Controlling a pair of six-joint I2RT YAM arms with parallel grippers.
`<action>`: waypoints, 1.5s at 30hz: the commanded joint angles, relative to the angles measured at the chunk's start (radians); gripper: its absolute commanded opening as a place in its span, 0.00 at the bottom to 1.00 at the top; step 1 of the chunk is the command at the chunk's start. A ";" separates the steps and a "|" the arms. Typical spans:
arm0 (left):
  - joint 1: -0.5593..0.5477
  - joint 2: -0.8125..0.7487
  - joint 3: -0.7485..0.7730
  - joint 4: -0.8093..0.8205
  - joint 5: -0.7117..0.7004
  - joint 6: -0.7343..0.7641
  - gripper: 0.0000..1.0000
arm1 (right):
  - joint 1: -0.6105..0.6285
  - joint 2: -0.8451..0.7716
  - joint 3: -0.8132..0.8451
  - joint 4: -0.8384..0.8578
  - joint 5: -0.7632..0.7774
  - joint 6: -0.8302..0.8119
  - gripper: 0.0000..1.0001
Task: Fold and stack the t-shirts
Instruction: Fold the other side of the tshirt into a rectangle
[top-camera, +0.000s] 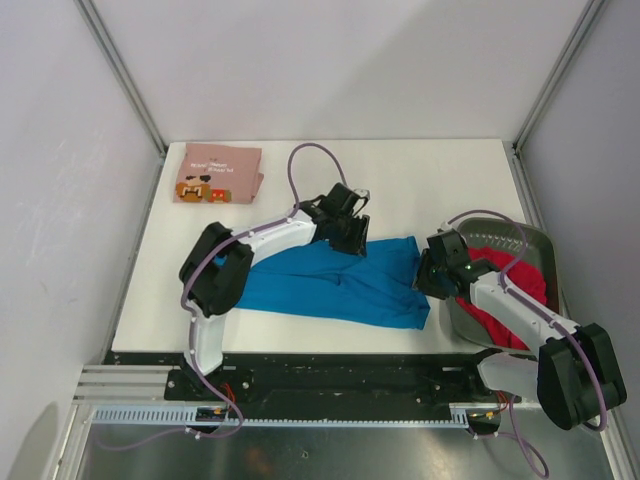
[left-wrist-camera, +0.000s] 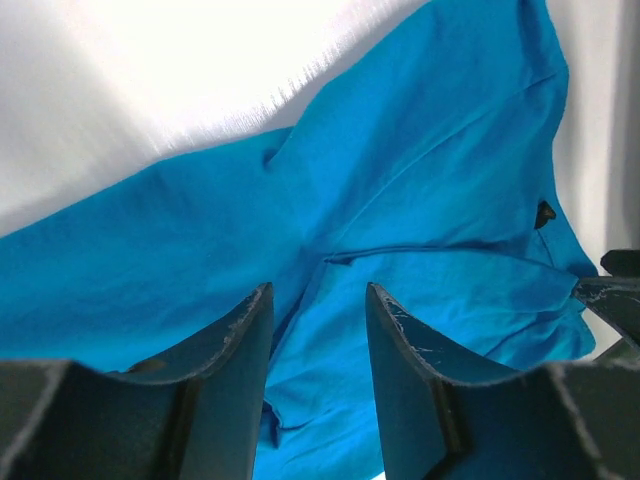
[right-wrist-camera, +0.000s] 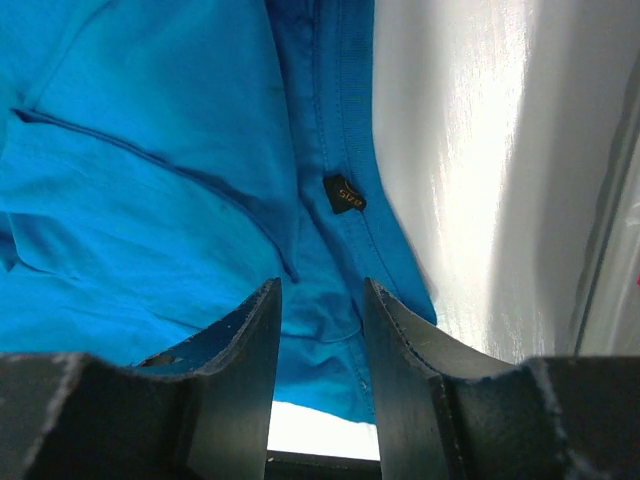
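Blue t-shirt (top-camera: 340, 285) lies spread and wrinkled on middle of table (top-camera: 420, 180), between both arms. Left gripper (left-wrist-camera: 318, 295) over its far edge, fingers apart, nothing between them. Right gripper (right-wrist-camera: 321, 290) at its right end, near small dark label (right-wrist-camera: 345, 195), fingers also apart, holding nothing. Red t-shirt (top-camera: 510, 275) in grey basket (top-camera: 540, 240) at right. Pink t-shirt (top-camera: 218, 172) folded at far left corner.

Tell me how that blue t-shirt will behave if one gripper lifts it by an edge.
Probably floppy: the blue t-shirt lies creased and rumpled on the table, so it would likely drape and sag. It looks thin, so probably light. Pushed, it would likely bunch rather than slide whole.
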 joint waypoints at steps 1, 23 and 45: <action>-0.004 0.018 0.053 0.003 0.030 0.026 0.47 | -0.005 -0.021 -0.006 0.039 -0.029 0.016 0.43; -0.036 0.086 0.065 0.003 0.079 0.015 0.43 | 0.027 0.043 -0.027 0.100 -0.033 0.026 0.39; -0.040 -0.026 -0.012 0.003 0.030 0.005 0.03 | 0.063 0.004 -0.024 0.101 -0.086 0.041 0.00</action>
